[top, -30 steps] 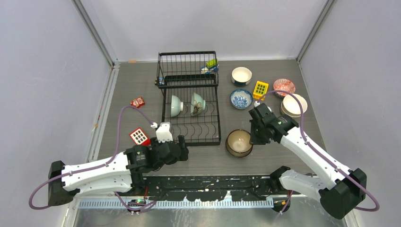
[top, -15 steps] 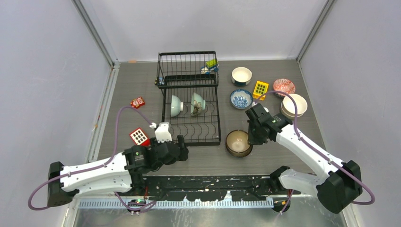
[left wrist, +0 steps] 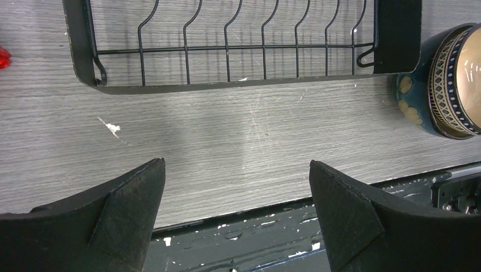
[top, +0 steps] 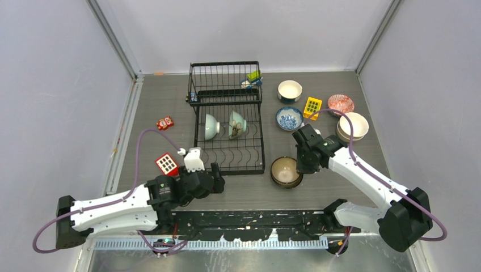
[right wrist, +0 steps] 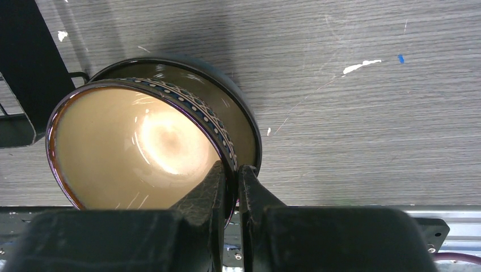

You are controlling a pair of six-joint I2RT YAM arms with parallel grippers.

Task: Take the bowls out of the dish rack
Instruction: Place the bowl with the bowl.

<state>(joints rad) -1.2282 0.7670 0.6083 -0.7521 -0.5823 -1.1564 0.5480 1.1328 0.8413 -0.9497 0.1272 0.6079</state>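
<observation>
The black wire dish rack (top: 229, 171) stands mid-table with two bowls on edge between its tines, a pale green one (top: 211, 126) and a teal-and-white one (top: 237, 123). Right of its front corner sits a brown bowl (top: 286, 171) with a cream inside (right wrist: 142, 141). My right gripper (top: 299, 164) (right wrist: 232, 170) is shut on that bowl's patterned rim. The bowl leans tilted inside a second dark bowl (right wrist: 247, 122). My left gripper (top: 217, 170) (left wrist: 236, 164) hangs open and empty over bare table, just in front of the rack's front rail (left wrist: 227, 85).
Right of the rack stand a white bowl (top: 290, 90), a blue-and-white bowl (top: 289, 118), a red-patterned bowl (top: 340, 104) and cream bowls (top: 352, 126), with a yellow block (top: 312, 107) among them. Red blocks (top: 167, 163) (top: 165, 122) lie left of the rack. Grey walls enclose the table.
My right arm has shifted a little to the left, still gripping the brown bowl's rim. The left arm has hardly moved.
</observation>
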